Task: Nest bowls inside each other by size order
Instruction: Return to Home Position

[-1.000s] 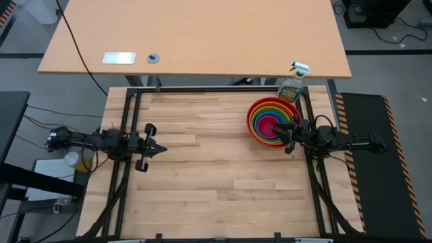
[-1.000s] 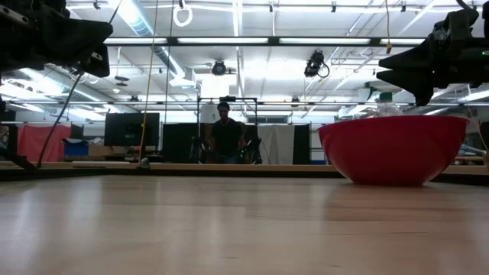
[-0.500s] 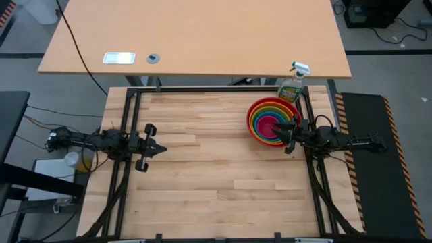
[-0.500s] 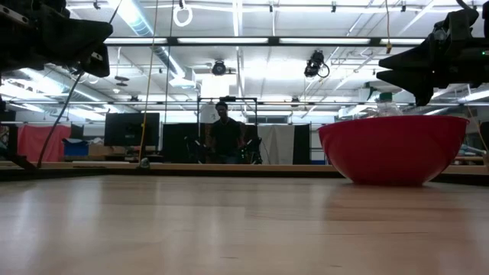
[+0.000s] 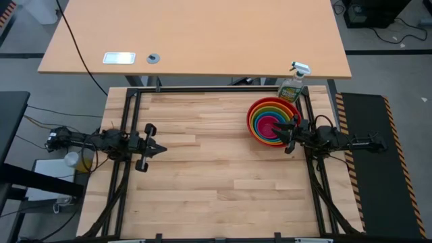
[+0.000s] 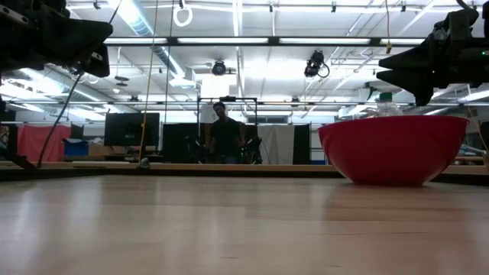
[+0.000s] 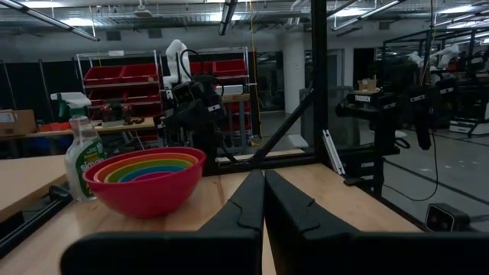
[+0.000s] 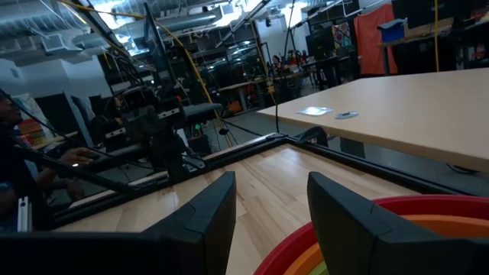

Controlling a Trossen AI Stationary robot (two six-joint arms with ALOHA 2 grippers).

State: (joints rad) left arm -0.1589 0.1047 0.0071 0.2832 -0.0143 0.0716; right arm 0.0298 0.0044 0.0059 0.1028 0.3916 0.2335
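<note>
Resting over the left side of the wooden table (image 5: 202, 175), the left gripper (image 5: 154, 148) has its fingers pressed together and holds nothing. I think it is just waiting. Far on the right sits the red bowl (image 5: 250, 115). The orange bowl (image 5: 254, 110), green bowl (image 5: 259, 115), blue bowl (image 5: 263, 123) and pink bowl (image 5: 272, 127) are tucked inside, big to small, so the job looks done. The right gripper (image 5: 289, 137) hangs over the stack's near right rim, fingers apart and empty. A spray bottle (image 5: 292, 86) stands just behind; I cannot read its label.
</note>
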